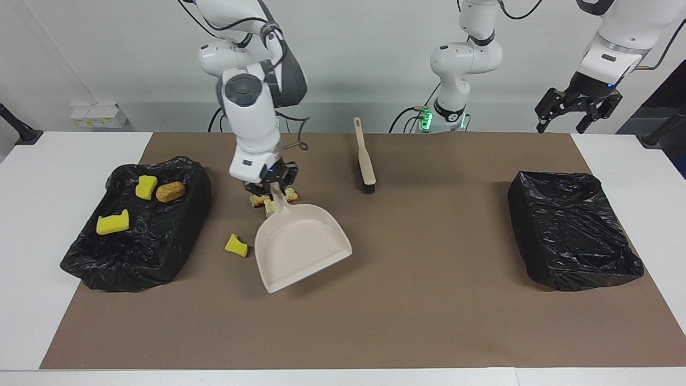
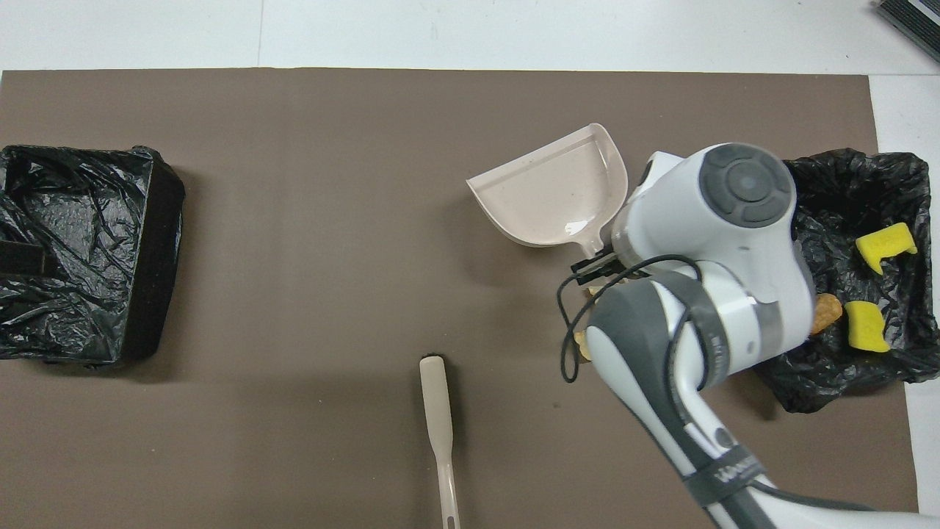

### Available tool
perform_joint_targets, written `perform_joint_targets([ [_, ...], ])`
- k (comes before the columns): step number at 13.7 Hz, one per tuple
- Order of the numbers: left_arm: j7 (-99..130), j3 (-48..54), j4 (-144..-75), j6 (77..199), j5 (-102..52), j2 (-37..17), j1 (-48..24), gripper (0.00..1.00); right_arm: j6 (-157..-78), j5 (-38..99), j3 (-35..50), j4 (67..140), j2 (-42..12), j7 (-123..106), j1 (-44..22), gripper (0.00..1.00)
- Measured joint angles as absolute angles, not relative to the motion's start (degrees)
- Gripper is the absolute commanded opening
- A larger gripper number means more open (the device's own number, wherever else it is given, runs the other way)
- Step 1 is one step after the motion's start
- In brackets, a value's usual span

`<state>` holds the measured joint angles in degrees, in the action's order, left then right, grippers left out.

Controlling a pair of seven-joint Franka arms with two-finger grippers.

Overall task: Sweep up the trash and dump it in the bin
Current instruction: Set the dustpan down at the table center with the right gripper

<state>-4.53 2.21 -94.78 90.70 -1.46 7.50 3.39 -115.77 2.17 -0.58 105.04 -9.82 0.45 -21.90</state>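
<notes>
I see a beige dustpan [image 1: 300, 246], bright yellow sponge scraps [image 1: 112, 223], black bin liners [image 1: 573, 230], a brown mat [image 1: 429, 321].

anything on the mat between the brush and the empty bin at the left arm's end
Nothing: in the facing view the brown mat is bare between the brush and the empty black-lined bin. The overhead view shows the same.

The bare mat [image 1: 429, 300] between the dustpan [image 1: 300, 244] and the empty bin [image 1: 573, 230] lies open; only the brush [image 1: 366, 161] interrupts it.
</notes>
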Motion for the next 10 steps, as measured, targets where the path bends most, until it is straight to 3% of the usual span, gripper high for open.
perform_joint_targets([
  [7, -4.5, 2.2, -94.8, 90.7, -1.5, 7.5, 3.4, 1.00, -133.2, 2.3, -0.6, 103.1, -20.8, 26.3, -31.1, 0.00],
  [8, -4.5, 2.2, -94.8, 90.7, -1.5, 7.5, 3.4, 1.00, -134.5, 2.4, -0.6, 101.7, -22.9, 28.6, -31.6, 0.12],
  [9, -4.5, 2.2, -94.8, 90.7, -1.5, 7.5, 3.4, 1.00, -135.0, 2.7, -0.6, 100.3, -24.6, 30.4, -31.9, 0.99],
  [10, -4.5, 2.2, -94.8, 90.7, -1.5, 7.5, 3.4, 1.00, -135.0, 3.8, -0.6, 99.0, -25.8, 31.2, -32.0, 1.00],
])
